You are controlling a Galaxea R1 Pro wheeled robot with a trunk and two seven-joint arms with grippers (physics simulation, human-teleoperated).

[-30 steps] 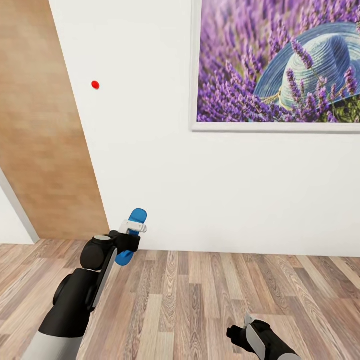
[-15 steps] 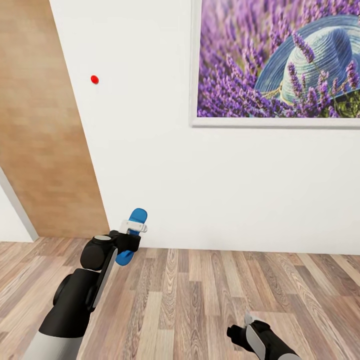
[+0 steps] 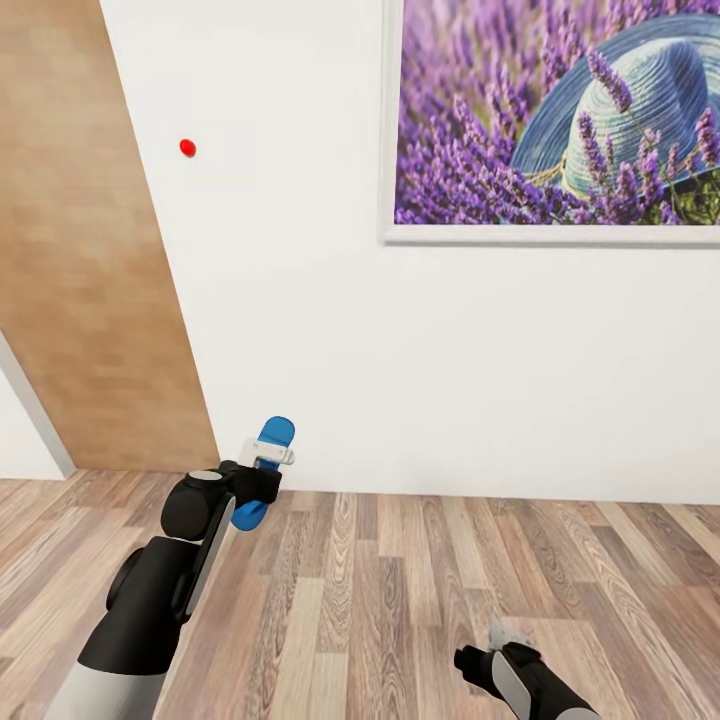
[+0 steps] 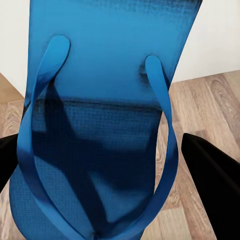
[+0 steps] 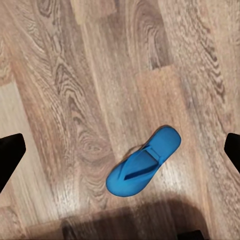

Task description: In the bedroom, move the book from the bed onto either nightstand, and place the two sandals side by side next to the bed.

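My left gripper [image 3: 266, 456] is shut on a bright blue sandal [image 3: 275, 432], held upright in front of the white wall. Up close in the left wrist view, this sandal [image 4: 100, 100] shows its sole and thin toe straps between the black fingers [image 4: 212, 175]. A second blue sandal [image 5: 144, 161] lies flat on the wood floor in the right wrist view, below my right gripper [image 5: 120, 150], whose fingers stand wide apart and hold nothing. The right gripper [image 3: 497, 640] hangs low over the planks in the head view. The book, the bed and the nightstand are out of view.
A white wall [image 3: 400, 350] stands close ahead with a large framed lavender picture [image 3: 560, 110] and a small red dot [image 3: 187, 148]. A wooden door [image 3: 80, 280] is at the left. Wood-plank floor [image 3: 400, 590] runs along the wall's foot.
The wall, picture and red dot have slid slightly upward in the head view, so the camera has moved. Both arms keep the same pose and the left grip on the sandal holds.
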